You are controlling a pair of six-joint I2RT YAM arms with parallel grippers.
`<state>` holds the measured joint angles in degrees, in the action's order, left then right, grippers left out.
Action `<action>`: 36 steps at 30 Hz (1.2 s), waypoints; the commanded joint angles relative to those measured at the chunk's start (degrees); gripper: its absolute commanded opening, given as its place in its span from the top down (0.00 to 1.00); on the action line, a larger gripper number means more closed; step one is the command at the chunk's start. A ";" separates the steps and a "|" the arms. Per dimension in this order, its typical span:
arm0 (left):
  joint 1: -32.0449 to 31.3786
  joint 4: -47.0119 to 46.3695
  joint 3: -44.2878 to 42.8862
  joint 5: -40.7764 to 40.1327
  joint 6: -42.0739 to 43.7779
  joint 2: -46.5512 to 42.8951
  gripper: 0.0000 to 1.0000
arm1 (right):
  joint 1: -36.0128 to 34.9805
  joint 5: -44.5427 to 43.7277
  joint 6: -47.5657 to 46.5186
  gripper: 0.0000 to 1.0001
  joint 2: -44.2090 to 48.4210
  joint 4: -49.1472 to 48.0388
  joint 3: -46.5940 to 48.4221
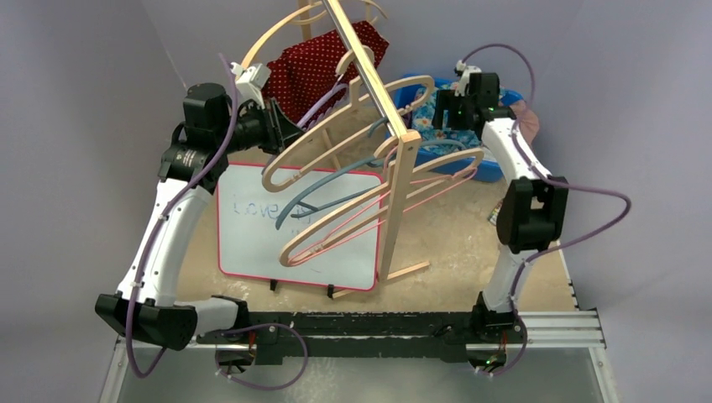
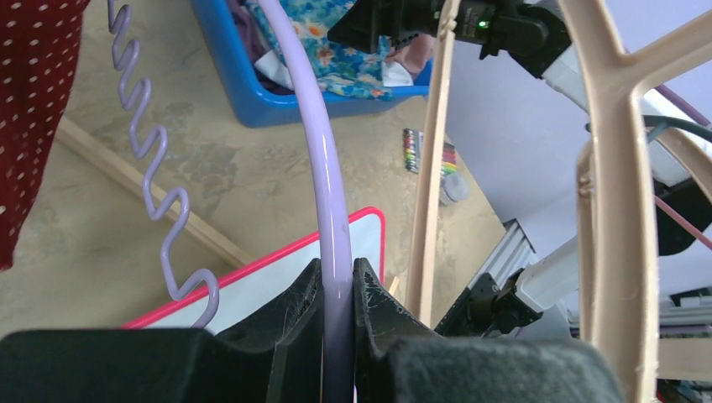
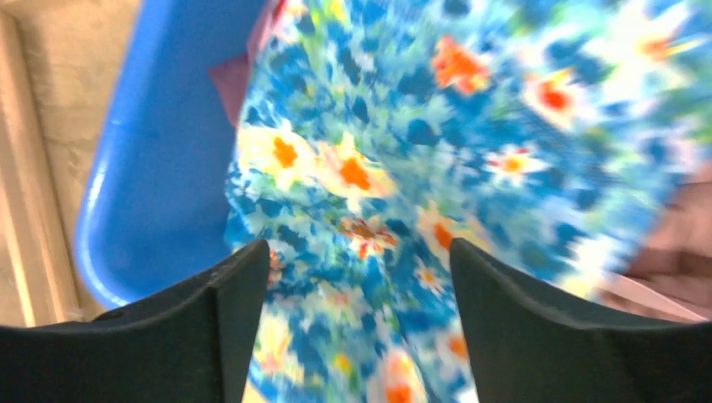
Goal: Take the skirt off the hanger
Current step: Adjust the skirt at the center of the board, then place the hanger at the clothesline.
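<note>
From above, the wooden rack (image 1: 401,180) crowds mid-table, with a red dotted cloth (image 1: 323,59) at its far end. Left wrist: the left gripper (image 2: 337,277) pinches tight on the lavender hanger (image 2: 315,151). Right wrist: the right gripper (image 3: 359,252) gapes wide, empty, above the floral skirt (image 3: 470,143) in the far-right blue bin (image 3: 159,151).

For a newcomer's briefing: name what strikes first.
A wooden rack crowded with hangers fills mid-table, a red white-dotted garment at its far end. The left gripper is shut on a lilac plastic hanger; the right gripper gapes over blue floral cloth in a blue tub.
</note>
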<state>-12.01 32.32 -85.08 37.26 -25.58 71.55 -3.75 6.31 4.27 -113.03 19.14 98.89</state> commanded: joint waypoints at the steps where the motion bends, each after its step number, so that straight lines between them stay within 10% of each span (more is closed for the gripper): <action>1: 0.32 -5.51 -5.08 5.26 -1.84 1.98 1.00 | 0.67 -3.02 -1.69 0.12 11.69 -3.74 -2.73; 19: 0.50 -39.68 -9.69 15.14 -32.57 6.96 1.00 | 2.60 -9.31 -5.16 0.01 30.40 -12.97 -16.54; 36: 0.85 -28.20 -7.52 11.31 -25.91 -0.04 1.00 | 2.61 -7.75 -5.52 0.01 35.89 -12.02 -15.13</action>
<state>-11.68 6.55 -91.94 50.48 -54.08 75.13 -1.43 -1.89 -0.21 -79.92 9.37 81.52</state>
